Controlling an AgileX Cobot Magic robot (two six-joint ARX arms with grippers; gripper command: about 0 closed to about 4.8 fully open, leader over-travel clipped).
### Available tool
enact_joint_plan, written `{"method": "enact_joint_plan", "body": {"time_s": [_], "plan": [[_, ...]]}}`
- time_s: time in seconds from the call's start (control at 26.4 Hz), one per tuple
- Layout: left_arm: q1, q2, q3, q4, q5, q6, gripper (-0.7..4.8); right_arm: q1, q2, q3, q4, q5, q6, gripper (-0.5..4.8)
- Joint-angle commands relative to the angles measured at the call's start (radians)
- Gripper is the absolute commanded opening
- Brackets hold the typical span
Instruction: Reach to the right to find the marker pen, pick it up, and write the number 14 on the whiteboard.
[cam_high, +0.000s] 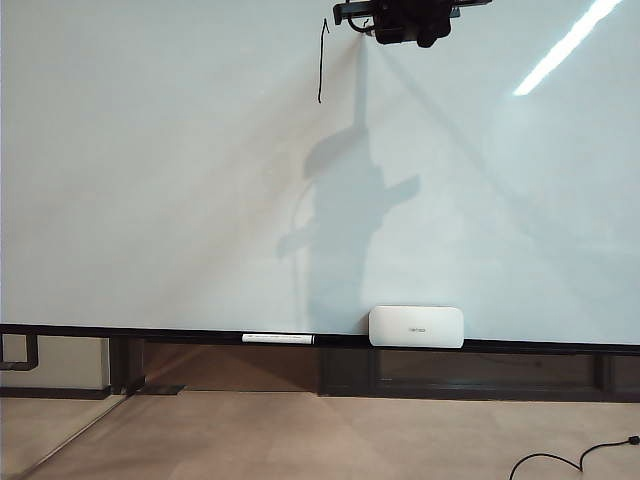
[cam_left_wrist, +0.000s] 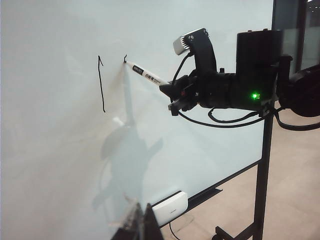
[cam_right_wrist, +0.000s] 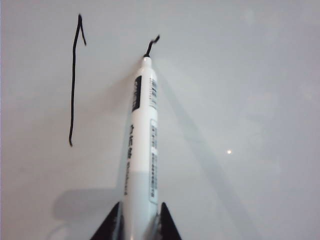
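Observation:
The whiteboard fills most of the exterior view. A thin black vertical stroke, the 1, is drawn high on it. My right gripper is shut on the marker pen, a white barrel with dark print. The pen's nib touches the board at the lower end of a short hooked mark, beside the stroke. From the left wrist view, the pen sticks out of the right arm toward the board. My left gripper hangs away from the board, fingers together and empty. The right gripper is at the exterior view's upper edge.
A capped white marker lies on the black bottom rail. A small white rounded box rests on the rail to its right. A black cable lies on the floor at the lower right, and the board's stand is at its edge.

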Motion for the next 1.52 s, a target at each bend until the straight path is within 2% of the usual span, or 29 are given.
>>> {"method": "enact_joint_plan", "body": {"time_s": [0.04,0.61,1.21,1.52], "plan": [[0.000,-0.002,0.005,0.019,0.003,-0.005,-0.06,-0.001,-0.001,0.004,-0.048,0.002,0.042,-0.01],[0.000,-0.005,0.005,0.022,0.003,-0.005,-0.06,-0.002,0.006,0.003,-0.123,0.003,0.064,-0.01],[0.000,-0.005,0.006,0.033,0.004,-0.005,-0.06,-0.004,0.006,0.003,-0.154,0.190,0.067,-0.01],[0.000,-0.005,0.006,0.033,0.004,-0.006,-0.06,-0.004,0.003,0.003,-0.194,0.237,0.066,-0.01]]}}
